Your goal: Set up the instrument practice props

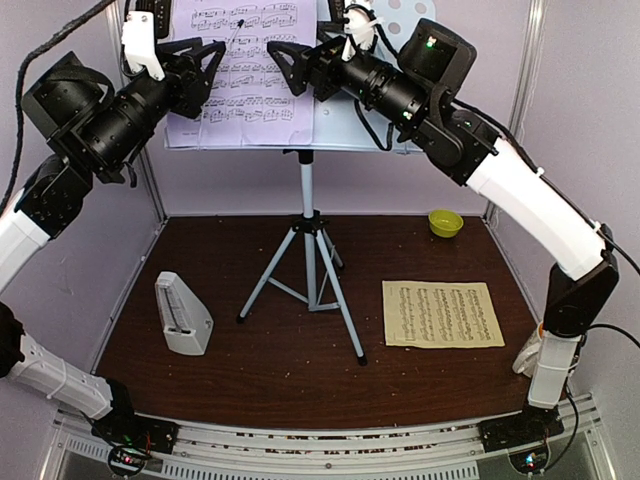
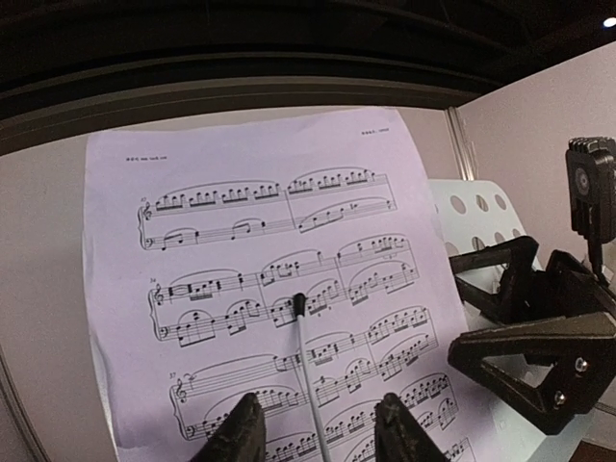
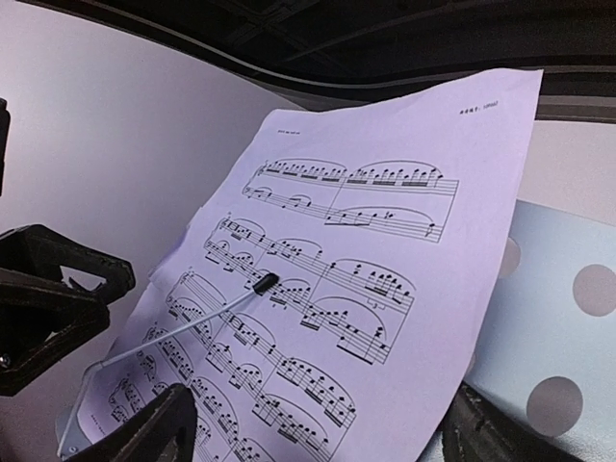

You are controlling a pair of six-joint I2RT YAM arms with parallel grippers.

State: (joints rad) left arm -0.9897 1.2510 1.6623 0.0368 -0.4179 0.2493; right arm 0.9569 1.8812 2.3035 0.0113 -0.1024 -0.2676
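Left pincer [image 2: 322, 435]: fingers partly apart, nothing held. The wire page holder [image 2: 306, 366] runs between them. Metronome [image 1: 183, 315] stands well below it on the worktop [image 1: 270, 370].

Lilac page [image 1: 255, 75] is just ahead of both pincers, leaning on the stand desk [image 3: 568, 346].

Right pincer [image 3: 318, 433]: spread wide, empty. Pale yellow page [image 1: 442, 313] lies flat, well below it.

Risk: only the thin wire pins the lilac page. A finger catching its edge while backing off could drag it down or rock the tripod [image 1: 308, 250].

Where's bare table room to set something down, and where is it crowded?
Bare brown table: between the metronome and the tripod, the far-left corner behind the metronome, and the near strip before the pale yellow page. Crowded: the stand desk, left gripper and right gripper close at the lilac page.
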